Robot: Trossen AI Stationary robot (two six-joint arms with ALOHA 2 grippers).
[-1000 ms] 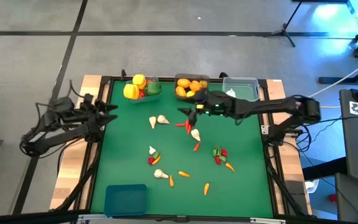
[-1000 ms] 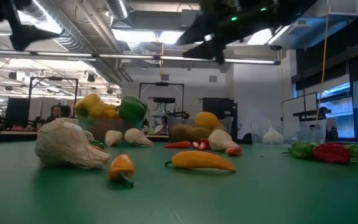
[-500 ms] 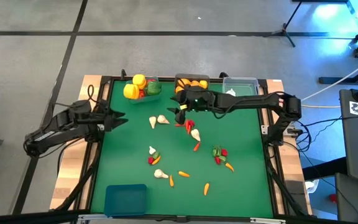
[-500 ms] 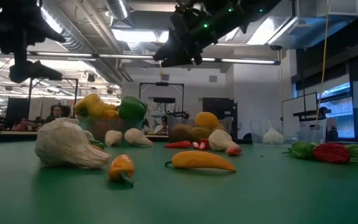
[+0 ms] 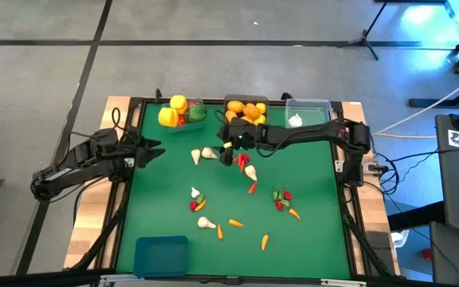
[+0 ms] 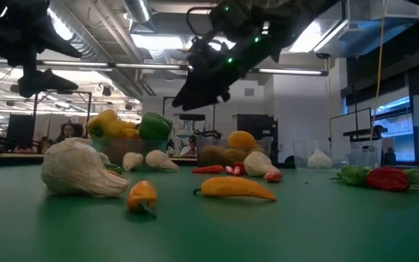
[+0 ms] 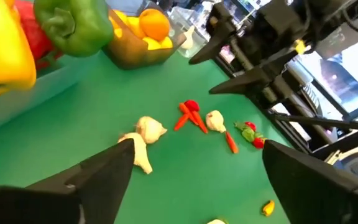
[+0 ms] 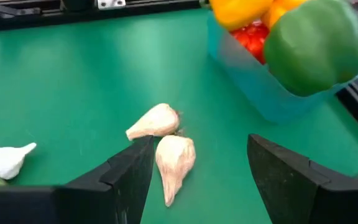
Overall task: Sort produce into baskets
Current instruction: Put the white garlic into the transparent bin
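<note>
Toy produce lies scattered on the green mat [image 5: 309, 191]. Two white garlic bulbs [image 5: 203, 154] [image 8: 166, 140] lie side by side left of centre, with red chillies [image 5: 241, 161] and another garlic bulb [image 5: 250, 171] just to their right. My right gripper [image 5: 228, 151] [image 8: 197, 171] hangs open above the mat beside the garlic pair, tilted down toward it. At the table's left edge my left gripper [image 5: 146, 150] [image 7: 197, 180] stands open, pointing across the mat at the same pair [image 7: 143, 134]. Both grippers hold nothing.
Along the far edge stand a teal basket [image 5: 194, 102] piled with peppers, a dark basket [image 5: 245, 99] of oranges and a clear basket [image 5: 313, 104] holding a garlic bulb. A blue basket [image 5: 160, 255] sits near left. Orange chillies, garlic [image 5: 205, 224] and small peppers [image 5: 281, 198] lie nearer.
My right gripper has swung from beside the dark basket toward the table's left and down, tipping further downward, and now hangs by the garlic pair. My left gripper has sunk a little and edged toward the mat. No produce has moved.
</note>
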